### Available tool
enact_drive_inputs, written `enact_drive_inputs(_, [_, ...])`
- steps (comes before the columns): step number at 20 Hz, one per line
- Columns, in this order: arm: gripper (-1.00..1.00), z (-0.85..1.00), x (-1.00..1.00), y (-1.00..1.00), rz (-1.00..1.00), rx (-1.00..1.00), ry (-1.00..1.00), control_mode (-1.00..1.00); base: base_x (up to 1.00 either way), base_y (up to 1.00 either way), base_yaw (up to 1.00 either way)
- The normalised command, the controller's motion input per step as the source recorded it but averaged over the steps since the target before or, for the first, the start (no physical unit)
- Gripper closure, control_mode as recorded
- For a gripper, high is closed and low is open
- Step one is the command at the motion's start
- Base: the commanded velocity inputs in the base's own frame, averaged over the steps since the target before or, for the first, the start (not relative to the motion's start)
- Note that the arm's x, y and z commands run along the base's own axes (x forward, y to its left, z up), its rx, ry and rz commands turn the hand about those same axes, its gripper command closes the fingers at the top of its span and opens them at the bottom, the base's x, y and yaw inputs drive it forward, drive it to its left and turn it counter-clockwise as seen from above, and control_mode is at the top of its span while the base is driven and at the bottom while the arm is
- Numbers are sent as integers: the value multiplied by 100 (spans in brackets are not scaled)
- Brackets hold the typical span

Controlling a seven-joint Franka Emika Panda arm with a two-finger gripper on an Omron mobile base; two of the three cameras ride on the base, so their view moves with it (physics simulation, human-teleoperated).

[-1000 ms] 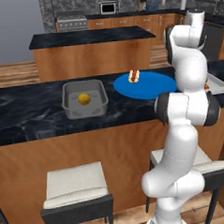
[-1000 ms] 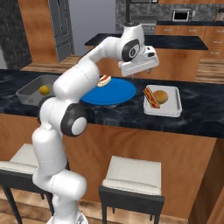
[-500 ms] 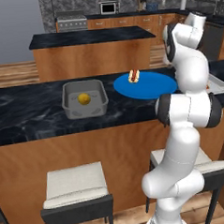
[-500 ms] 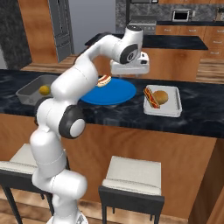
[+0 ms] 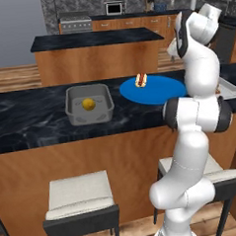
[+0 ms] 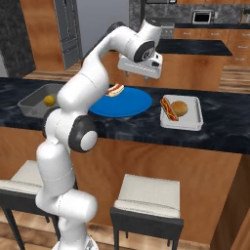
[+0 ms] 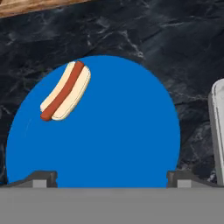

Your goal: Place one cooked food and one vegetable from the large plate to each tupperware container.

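The large plate (image 6: 131, 104) (image 5: 160, 90) (image 7: 113, 144) is bright blue and lies on the dark counter. One cooked food, a hot dog (image 6: 115, 90) (image 5: 141, 80) (image 7: 65, 91), lies near its far rim. The deep grey tupperware tub (image 5: 74, 109) (image 6: 30, 103) holds the small yellow vegetable (image 5: 88, 104) (image 6: 49, 100). In the pale shallow tupperware tray (image 6: 191, 122) (image 7: 217, 127) lie a second hot dog (image 6: 168, 108) and the golden-brown vegetable (image 6: 180, 108). My gripper (image 6: 141, 74) (image 7: 111, 180) hangs open and empty above the plate, to the right of the hot dog there.
A second counter island (image 5: 95, 39) stands behind the work counter, with cabinets and a microwave (image 5: 114, 8) beyond it. Two stools (image 5: 80, 196) (image 6: 149, 200) stand below the counter's front edge. My own arm hides most of the tray in the left base view.
My gripper has shifted slightly left above the blue plate, staying open. The food has not moved.
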Motion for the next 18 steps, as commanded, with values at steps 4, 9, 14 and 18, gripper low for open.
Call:
enact_drive_inputs(4, [-100,-4,0,100,-24,-14,11,-100,0,0,0])
enact_drive_inputs(9, [-100,-24,8,79,-26,-17,12,-100,0,0,0])
enact_drive_inputs(14, [-100,-35,36,29,-19,-17,0,-100,0,0,0])
enact_drive_inputs(18, [-100,0,56,0,-6,0,1,-100,0,0,0])
